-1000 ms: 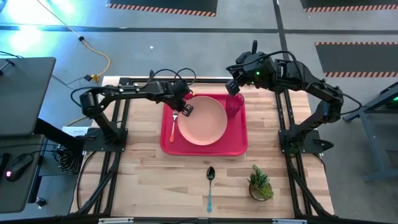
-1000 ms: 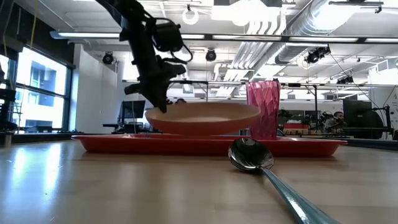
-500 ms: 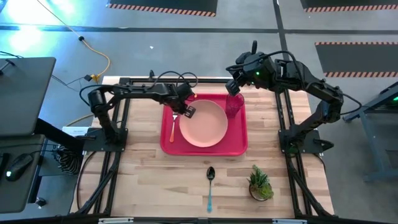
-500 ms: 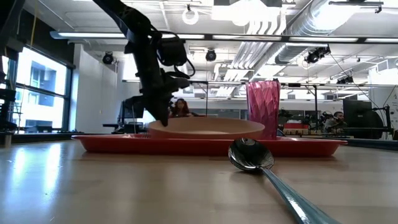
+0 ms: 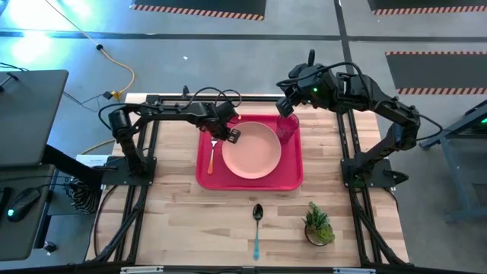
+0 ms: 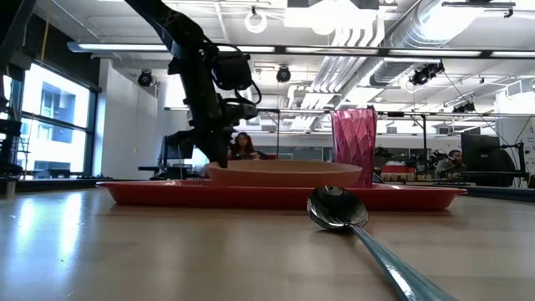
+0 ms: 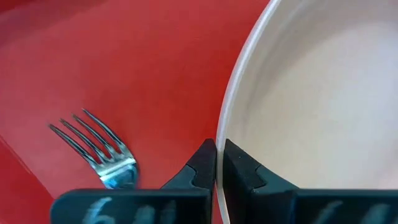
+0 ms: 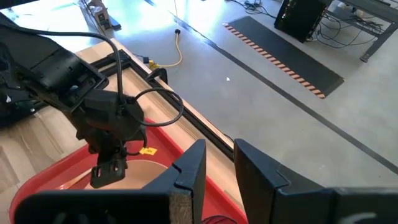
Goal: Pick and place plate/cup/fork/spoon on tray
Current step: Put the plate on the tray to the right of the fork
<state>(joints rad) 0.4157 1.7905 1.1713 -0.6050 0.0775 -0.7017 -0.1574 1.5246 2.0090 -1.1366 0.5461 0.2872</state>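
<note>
The peach-pink plate (image 5: pixel 251 150) lies in the red tray (image 5: pixel 293 179), about at the tray's middle. My left gripper (image 5: pixel 230 137) is shut on the plate's left rim. The fork (image 5: pixel 212 152), with its orange-red handle, lies in the tray left of the plate; its tines show in the left wrist view (image 7: pixel 93 146). The red-pink cup (image 5: pixel 287 129) stands upright in the tray's far right corner. My right gripper (image 5: pixel 285 109) hovers open above that corner, holding nothing. The blue-handled spoon (image 5: pixel 257 228) lies on the table near the front edge. My left gripper pinches the plate's left rim (image 7: pixel 225 124) between its two fingers, one inside the plate and one outside. The fingers come from above, slanting from the table's left. The plate (image 6: pixel 284 174) sits level with its bottom on the tray (image 6: pixel 150 194).
A small potted green plant (image 5: pixel 318 224) stands on the table at the near right, beside the spoon (image 6: pixel 334 209). Bare wood lies on the table's near left. Black frame rails run along the table's left and right sides.
My left gripper has gone down and a little toward the table's right edge with the plate. The plate was lifted clear of the tray and now rests level on it. The gripper keeps its hold on the rim.
</note>
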